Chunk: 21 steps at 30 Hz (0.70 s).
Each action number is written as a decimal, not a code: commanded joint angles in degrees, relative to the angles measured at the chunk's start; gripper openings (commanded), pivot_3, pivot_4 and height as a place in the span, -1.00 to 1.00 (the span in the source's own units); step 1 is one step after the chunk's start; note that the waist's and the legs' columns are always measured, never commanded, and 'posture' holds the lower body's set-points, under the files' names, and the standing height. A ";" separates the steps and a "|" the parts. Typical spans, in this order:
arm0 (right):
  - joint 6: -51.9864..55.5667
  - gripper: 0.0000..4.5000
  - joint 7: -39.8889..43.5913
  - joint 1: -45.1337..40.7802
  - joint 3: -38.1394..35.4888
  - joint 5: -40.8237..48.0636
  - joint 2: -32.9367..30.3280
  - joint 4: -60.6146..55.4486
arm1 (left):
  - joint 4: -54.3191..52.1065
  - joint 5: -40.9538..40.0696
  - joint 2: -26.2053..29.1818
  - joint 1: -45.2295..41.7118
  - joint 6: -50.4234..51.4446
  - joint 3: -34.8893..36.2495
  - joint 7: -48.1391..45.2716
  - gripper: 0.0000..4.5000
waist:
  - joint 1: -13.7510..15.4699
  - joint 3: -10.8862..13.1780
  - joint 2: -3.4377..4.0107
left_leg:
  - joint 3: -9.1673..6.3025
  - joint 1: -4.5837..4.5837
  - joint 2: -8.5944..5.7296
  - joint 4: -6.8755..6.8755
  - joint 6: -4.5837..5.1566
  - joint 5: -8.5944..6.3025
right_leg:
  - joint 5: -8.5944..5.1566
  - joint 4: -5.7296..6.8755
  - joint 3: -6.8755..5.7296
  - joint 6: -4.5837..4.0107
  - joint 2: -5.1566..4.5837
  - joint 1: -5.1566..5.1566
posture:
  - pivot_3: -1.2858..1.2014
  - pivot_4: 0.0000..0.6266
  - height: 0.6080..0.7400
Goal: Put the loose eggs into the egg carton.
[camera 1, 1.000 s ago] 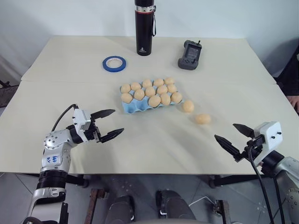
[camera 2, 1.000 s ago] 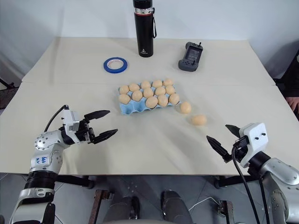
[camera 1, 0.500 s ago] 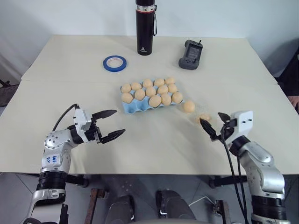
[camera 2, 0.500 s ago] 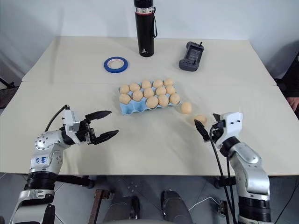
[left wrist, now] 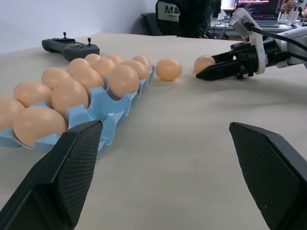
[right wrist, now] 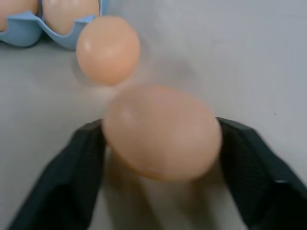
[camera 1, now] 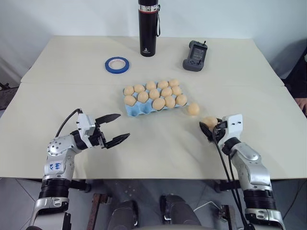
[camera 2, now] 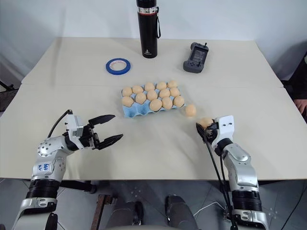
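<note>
The light-blue egg carton (camera 1: pixel 136 111) lies mid-table, its cups filled with several tan eggs. One loose egg (camera 1: pixel 193 109) rests on the table just right of the carton. A second loose egg (camera 1: pixel 210 121) sits further right, between the black fingers of my right gripper (camera 1: pixel 211 127), which is closing on it at table level. In the right wrist view this egg (right wrist: pixel 160 132) touches both fingers (right wrist: pixel 84 167), with the other loose egg (right wrist: pixel 108 49) just beyond it. My left gripper (camera 1: pixel 124 126) hovers open and empty, left of and nearer than the carton.
A black bottle (camera 1: pixel 148 26) stands at the table's far edge. A blue tape ring (camera 1: pixel 117 64) lies to its left and a black handheld controller (camera 1: pixel 194 55) to its right. A person's hand (camera 1: pixel 302 103) shows at the right edge.
My right gripper has moved forward and left to the right-hand loose egg and is closing its fingers around it. The left gripper has stayed put, still open.
</note>
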 commanded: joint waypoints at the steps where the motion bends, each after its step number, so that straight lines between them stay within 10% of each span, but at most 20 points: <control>1: -1.39 0.03 -0.83 -1.47 -1.27 0.48 -0.45 -3.16 | -2.13 -0.91 0.30 0.38 -0.55 1.18 0.67 1.00 | 0.01 0.00 0.00 | 0.00 0.00 0.00 0.01 0.00 0.00 | 0.00 0.00 0.00 0.00 0.00 0.00 | 0.03 -0.52 1.00; 21: 5.77 -0.05 -1.48 -22.59 16.03 -1.30 12.89 -4.70 | -2.72 -0.24 0.27 1.70 -2.01 1.87 2.64 1.00 | -0.14 0.00 0.00 | -0.01 -0.09 0.01 0.01 0.01 0.03 | 0.04 0.04 -0.05 -0.07 -0.05 -0.13 | 0.03 -0.52 1.00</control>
